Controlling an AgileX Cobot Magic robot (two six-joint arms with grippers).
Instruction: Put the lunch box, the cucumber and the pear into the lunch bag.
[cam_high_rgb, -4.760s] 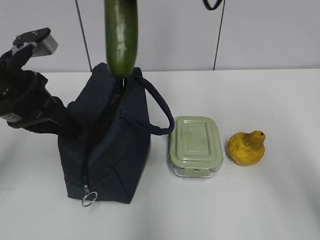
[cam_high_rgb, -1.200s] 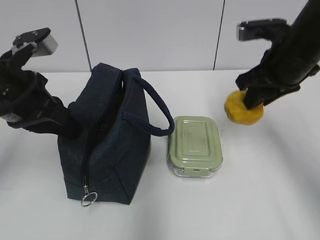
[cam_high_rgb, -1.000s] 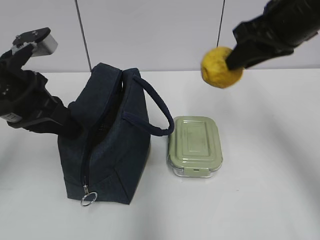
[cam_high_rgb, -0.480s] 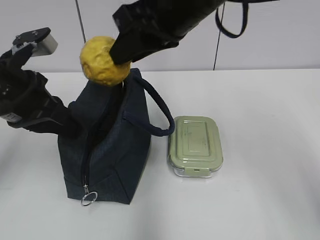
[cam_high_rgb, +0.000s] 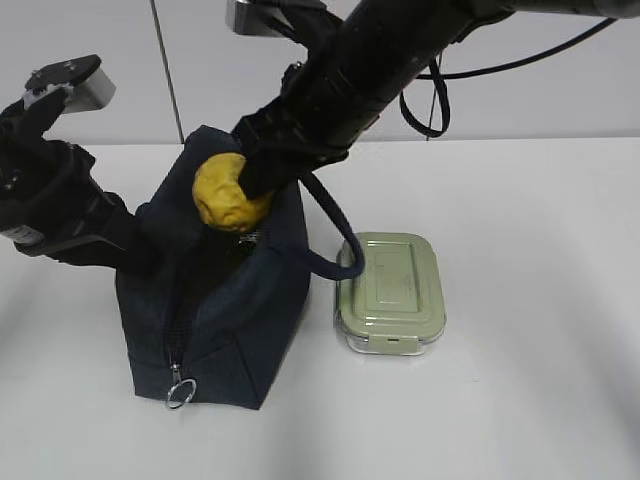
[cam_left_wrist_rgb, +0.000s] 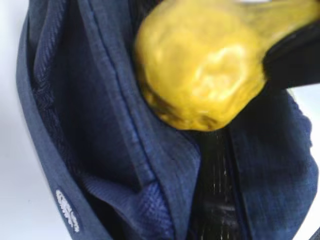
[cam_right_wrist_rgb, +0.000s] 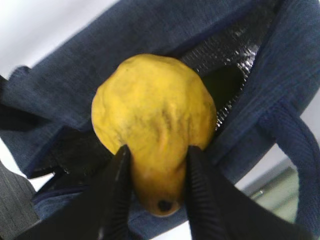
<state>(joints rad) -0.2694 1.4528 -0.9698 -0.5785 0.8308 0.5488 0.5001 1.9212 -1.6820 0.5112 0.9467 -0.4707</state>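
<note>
My right gripper (cam_high_rgb: 256, 180) is shut on the neck of the yellow pear (cam_high_rgb: 228, 195) and holds it at the open top of the navy lunch bag (cam_high_rgb: 230, 320). In the right wrist view the fingers (cam_right_wrist_rgb: 120, 175) pinch the pear (cam_right_wrist_rgb: 152, 115) stem end toward the camera, over the bag's silver lining. A dark green patch of cucumber (cam_right_wrist_rgb: 222, 82) shows inside the bag. My left gripper (cam_high_rgb: 140, 255) grips the bag's left edge; its wrist view shows bunched bag fabric (cam_left_wrist_rgb: 100, 100) and the pear (cam_left_wrist_rgb: 200, 65) above. The sage-lidded lunch box (cam_high_rgb: 390, 290) sits to the right of the bag.
The bag's loop handle (cam_high_rgb: 335, 235) hangs toward the lunch box. The metal ring pull (cam_high_rgb: 180, 393) lies at the bag's front bottom. A white table (cam_high_rgb: 540, 380) stretches to the right and front, with a grey wall behind.
My right arm lifted the pear from the table's right, carried it left across the lunch box, and has lowered it to the bag's opening. The left arm has not moved.
</note>
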